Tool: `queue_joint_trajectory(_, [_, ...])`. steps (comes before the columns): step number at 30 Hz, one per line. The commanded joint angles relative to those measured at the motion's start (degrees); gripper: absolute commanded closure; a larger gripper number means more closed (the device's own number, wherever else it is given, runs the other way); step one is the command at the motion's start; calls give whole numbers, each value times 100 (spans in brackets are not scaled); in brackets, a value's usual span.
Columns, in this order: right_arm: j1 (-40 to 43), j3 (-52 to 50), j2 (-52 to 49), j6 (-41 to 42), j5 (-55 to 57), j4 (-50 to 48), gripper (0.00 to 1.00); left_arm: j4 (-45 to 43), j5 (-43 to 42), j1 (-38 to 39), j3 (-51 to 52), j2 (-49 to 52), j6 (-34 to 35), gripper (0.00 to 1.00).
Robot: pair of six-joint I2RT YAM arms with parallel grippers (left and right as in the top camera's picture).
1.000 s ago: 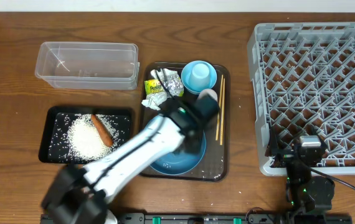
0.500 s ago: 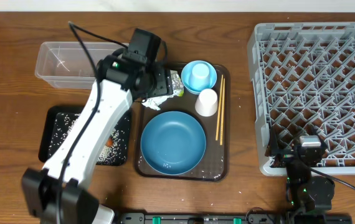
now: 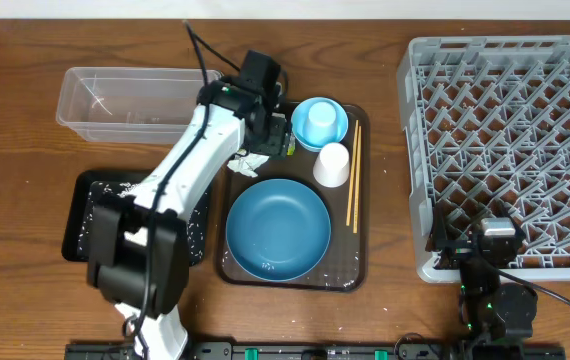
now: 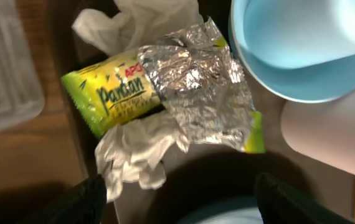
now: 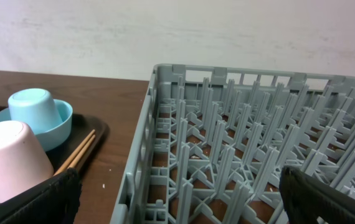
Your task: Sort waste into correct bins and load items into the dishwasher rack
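My left gripper is open and hovers just above the crumpled green-yellow wrapper with silver foil at the back left of the brown serving tray. White tissue lies beside the wrapper. The dark-blue plate, light-blue bowl holding an upturned blue cup, white cup and chopsticks sit on that tray. Rice lies in the black tray; my arm hides the carrot. My right gripper is open and empty at the front edge of the grey rack.
The clear plastic tub stands at the back left, beside my left arm. The brown serving tray lies between the black tray and the rack. My left arm crosses over the black tray.
My left arm swung from over the plate to the tray's back left corner, uncovering the plate, then shifted slightly right over the wrapper. The right arm has not moved.
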State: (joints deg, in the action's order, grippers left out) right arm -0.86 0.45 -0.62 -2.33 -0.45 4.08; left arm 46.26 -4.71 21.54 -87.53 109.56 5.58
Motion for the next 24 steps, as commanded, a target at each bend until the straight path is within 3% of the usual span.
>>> queue_joint_trajectory(1, [44,-13,24,13,-22,20,1,-72,111,28,-85,326,-317,22])
queue_joint_trajectory(12, [44,-13,24,13,-22,20,1,-81,177,46,-83,686,-883,23])
queue_joint_trajectory(19, [44,-13,24,13,-22,20,1,-76,284,46,7,693,-879,40])
queue_joint_trajectory(24, [44,-13,24,13,-22,20,1,166,654,44,42,693,-879,39])
